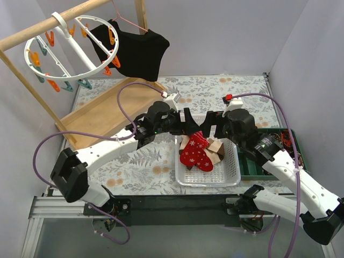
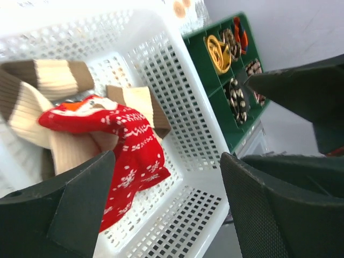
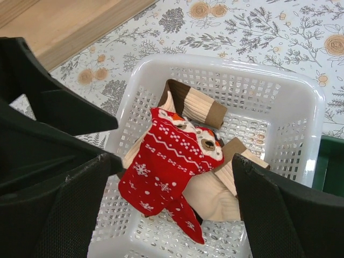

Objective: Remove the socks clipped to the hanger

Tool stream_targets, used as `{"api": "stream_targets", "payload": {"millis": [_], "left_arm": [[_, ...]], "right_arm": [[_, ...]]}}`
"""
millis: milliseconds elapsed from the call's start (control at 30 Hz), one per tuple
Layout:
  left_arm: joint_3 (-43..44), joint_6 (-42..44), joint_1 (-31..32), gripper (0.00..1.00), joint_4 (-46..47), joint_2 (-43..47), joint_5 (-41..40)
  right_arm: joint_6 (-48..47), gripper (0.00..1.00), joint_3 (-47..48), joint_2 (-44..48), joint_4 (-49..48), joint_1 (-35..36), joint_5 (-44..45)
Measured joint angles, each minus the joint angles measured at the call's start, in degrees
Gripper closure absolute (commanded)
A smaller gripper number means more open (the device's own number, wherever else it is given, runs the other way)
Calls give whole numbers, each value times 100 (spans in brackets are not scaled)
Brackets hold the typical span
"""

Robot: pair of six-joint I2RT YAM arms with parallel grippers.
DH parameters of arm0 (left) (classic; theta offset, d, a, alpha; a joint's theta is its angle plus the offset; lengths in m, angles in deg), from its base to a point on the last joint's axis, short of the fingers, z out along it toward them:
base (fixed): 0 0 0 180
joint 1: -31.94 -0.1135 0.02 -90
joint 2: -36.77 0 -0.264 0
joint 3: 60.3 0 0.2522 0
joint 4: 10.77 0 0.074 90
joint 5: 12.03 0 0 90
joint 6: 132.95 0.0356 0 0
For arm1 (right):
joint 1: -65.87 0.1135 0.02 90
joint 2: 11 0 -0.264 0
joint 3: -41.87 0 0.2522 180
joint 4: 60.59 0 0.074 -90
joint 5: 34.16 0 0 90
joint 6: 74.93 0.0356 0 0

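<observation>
One hanger (image 1: 77,47) hangs by its hook from the rod (image 1: 32,33) at the far left, tilted, with its orange and teal clips (image 1: 52,85) dangling around the ring. Just right of it on the same rod hangs a black T-shirt (image 1: 137,51).

Toward the middle, the left gripper (image 1: 188,122) hovers over the left side of the basket (image 1: 232,172). Its wrist view shows the fingers (image 2: 80,199) spread wide with nothing between them.

The socks (image 1: 198,153) lie piled in the basket. Red ones with white patterns lie on top of beige ones with brown cuffs. All are below both grippers and touching neither.

Facing it from the right, tips close to the left one's, the right gripper (image 1: 210,126) hangs above the basket, its fingers (image 3: 290,215) also wide apart and holding nothing. A green box (image 1: 250,169) sits just beside the basket's right wall.
</observation>
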State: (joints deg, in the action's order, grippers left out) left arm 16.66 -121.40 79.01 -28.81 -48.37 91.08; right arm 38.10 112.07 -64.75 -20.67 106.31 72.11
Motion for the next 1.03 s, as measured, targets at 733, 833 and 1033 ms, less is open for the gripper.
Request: {"api": "stream_targets", "payload": {"millis": [733,833,1033], "left_arm": [[-2092,-278,-2,17,-601,3842,-981],[-2885,-634,-2,16,-293,4739,-1036],[-3744,-1091,-2,16,92,5831,-1056]], "right_arm": [[968,2,-940,-114,-577,-22,-1362],[1075,2,-1220,-184,-962,-22,-1650],[1287,2,-1952,-166,-2011,-26,-2059]]}}
